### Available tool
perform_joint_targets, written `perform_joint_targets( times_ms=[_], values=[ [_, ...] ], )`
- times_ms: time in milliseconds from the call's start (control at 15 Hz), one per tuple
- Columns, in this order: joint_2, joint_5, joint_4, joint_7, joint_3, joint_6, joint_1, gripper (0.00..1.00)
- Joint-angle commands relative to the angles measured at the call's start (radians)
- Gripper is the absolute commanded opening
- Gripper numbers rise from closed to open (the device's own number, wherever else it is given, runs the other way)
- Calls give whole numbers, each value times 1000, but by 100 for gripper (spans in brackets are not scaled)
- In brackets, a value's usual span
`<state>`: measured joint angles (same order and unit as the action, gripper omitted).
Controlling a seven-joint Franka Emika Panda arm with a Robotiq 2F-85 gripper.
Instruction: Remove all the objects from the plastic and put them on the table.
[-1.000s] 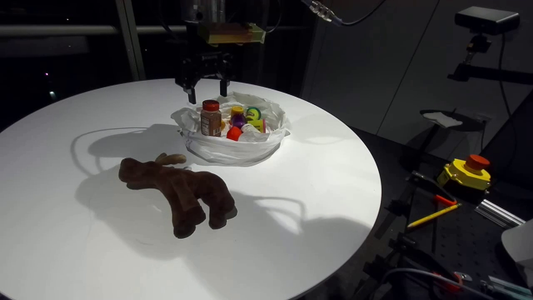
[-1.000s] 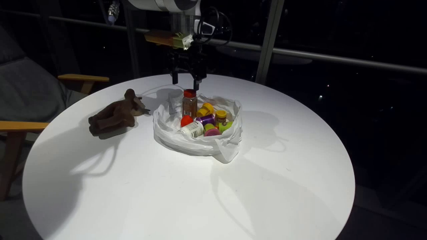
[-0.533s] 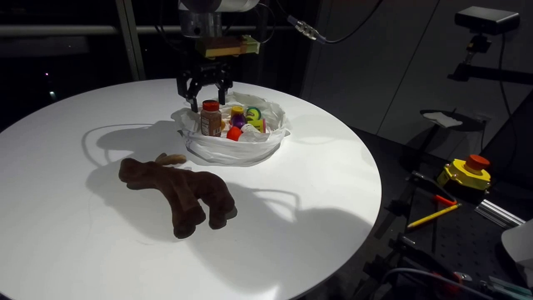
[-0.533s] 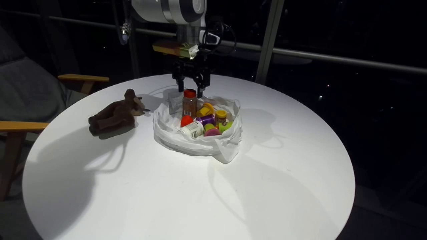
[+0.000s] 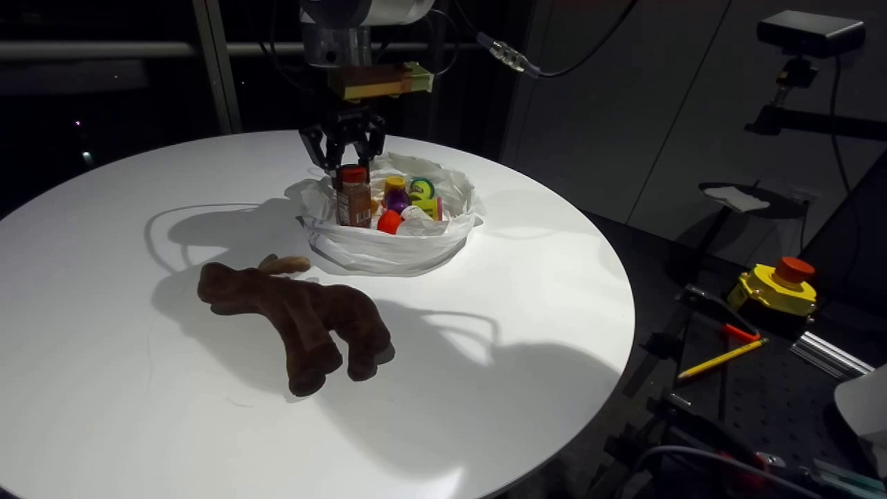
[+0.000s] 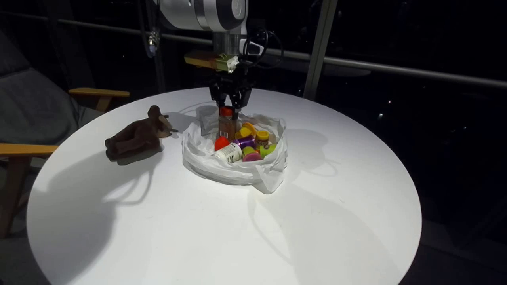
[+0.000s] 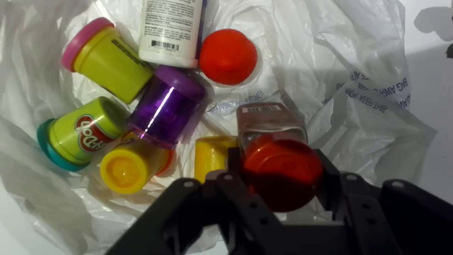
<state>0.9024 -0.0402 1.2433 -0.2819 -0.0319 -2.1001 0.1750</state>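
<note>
The pincer (image 7: 278, 164) grasps the red-capped bottle (image 5: 354, 201) from both sides; a slow, vertical lift should clear the bag (image 5: 391, 253) before crossing the tabletop (image 6: 198, 233).

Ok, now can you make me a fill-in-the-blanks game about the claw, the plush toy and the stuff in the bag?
1. Between the two sides of the claw is a tall brown bottle with a ____ cap.
2. The brown plush toy lies ____ (inside or outside) the plastic bag.
3. The shiny container next to the white bottle is ____.
4. The tub with the pink lid lies on its ____.

Missing words: red; outside; purple; side.
</note>
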Motion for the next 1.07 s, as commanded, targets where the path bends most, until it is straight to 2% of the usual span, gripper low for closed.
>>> perform_joint_targets(
  times_ms=[0,667,867,1000],
  values=[
    [-83,18,88,-41,2,-10,-5,19],
    [-421,39,564,-181,42,-124,54,19],
    [-495,18,721,-255,52,-182,102,19],
    [-507,1,805,-317,55,-274,136,19]
  ],
)
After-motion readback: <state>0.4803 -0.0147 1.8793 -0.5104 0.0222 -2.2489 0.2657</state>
